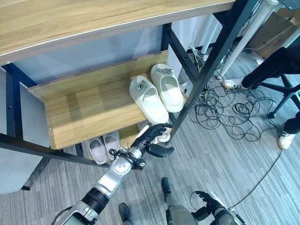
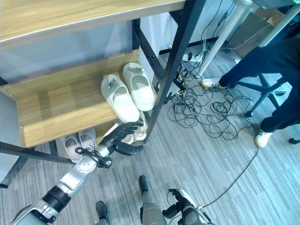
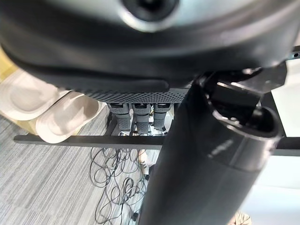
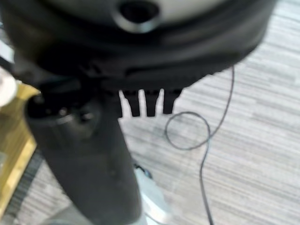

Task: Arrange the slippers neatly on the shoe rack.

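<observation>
While I'm hanging my left hand [image 1: 151, 141] just off the front edge of the shoe rack [image 1: 89, 115], its fingers are sitting loosely spread w/ the thumb poking out, gripping nothing afaict. The cream slippers [image 1: 157, 93] are lying side by side on the middle shelf, right beyond my fingertips, up and slightly to my left, near ends hanging over the front edge. Their long axes are running front to back, angled a bit, so I'm basically lined up w/ the near ends already. Another grey pair [image 1: 104, 147] is sitting on the level below. My right hand [image 1: 211, 207] is idling low by the floor, fingers relaxed, way farther off, so left is the obvious one imo.
</observation>
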You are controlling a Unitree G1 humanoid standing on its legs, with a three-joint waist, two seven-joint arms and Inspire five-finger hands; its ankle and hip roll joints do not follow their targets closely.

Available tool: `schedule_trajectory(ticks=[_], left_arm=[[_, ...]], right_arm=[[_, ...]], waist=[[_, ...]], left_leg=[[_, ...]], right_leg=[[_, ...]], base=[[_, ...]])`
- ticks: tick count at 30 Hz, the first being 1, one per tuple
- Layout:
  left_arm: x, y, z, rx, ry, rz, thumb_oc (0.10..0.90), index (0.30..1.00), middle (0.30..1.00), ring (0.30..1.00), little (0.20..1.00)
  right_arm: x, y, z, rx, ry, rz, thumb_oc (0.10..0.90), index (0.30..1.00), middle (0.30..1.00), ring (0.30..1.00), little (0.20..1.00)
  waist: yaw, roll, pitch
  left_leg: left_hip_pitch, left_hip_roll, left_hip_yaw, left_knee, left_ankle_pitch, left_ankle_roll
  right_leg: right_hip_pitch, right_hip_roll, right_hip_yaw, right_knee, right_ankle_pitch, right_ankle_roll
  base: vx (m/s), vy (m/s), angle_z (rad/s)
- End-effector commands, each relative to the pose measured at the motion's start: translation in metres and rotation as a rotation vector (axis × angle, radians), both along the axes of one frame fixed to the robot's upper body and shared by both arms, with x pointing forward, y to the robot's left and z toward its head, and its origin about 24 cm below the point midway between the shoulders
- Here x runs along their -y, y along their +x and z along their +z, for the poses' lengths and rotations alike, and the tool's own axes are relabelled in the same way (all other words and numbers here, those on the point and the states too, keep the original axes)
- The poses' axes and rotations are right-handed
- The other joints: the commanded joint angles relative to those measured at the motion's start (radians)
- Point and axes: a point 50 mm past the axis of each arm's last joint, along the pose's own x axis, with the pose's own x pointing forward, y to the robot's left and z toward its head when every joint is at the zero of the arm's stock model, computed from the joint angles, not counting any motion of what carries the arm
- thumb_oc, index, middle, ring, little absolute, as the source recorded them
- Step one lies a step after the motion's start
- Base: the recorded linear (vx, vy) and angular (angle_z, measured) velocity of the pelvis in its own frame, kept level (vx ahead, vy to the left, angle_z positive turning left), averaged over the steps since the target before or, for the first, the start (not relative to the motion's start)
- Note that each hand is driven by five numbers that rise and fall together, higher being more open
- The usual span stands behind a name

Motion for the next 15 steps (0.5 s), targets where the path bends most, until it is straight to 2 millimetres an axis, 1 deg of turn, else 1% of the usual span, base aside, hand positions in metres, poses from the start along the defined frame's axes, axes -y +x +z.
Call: schedule_trajectory(ticks=[1, 8, 15], left_arm=[[-0.0038, 0.0213, 0.0581, 0.274, -0.060, 0.020, 0.800, 0.900, 0.900, 0.900, 0.900], [-0.0125, 0.0245, 0.0633, 0.293, -0.075, 0.071, 0.800, 0.900, 0.900, 0.900, 0.900], [-0.0086, 0.0235, 0.0651, 0.292, -0.089, 0.042, 0.800, 0.900, 0.900, 0.900, 0.900]], right_arm=[[0.0065, -0.0016, 0.0010, 0.014, -0.022, -0.015, 0.800, 0.900, 0.900, 0.900, 0.900], [0.0065, -0.0030, 0.0003, 0.010, -0.021, -0.019, 0.800, 0.900, 0.900, 0.900, 0.900], [0.0061, -0.0015, 0.0009, 0.011, -0.022, -0.010, 0.800, 0.900, 0.900, 0.900, 0.900]], waist=[[0.003, -0.034, -0.029], [0.005, -0.035, -0.030], [0.006, -0.035, -0.030]], left_leg=[[-0.035, -0.011, -0.048, 0.002, 0.005, -0.008], [-0.036, -0.012, -0.049, 0.002, 0.005, -0.008], [-0.038, -0.011, -0.051, 0.002, 0.006, -0.008]], right_leg=[[0.053, -0.006, -0.064, 0.017, -0.114, 0.048], [0.054, -0.006, -0.064, 0.015, -0.114, 0.049], [0.054, -0.006, -0.064, 0.015, -0.113, 0.048]], base=[[0.00, 0.000, 0.00], [0.00, 0.000, 0.00], [0.00, 0.000, 0.00]])
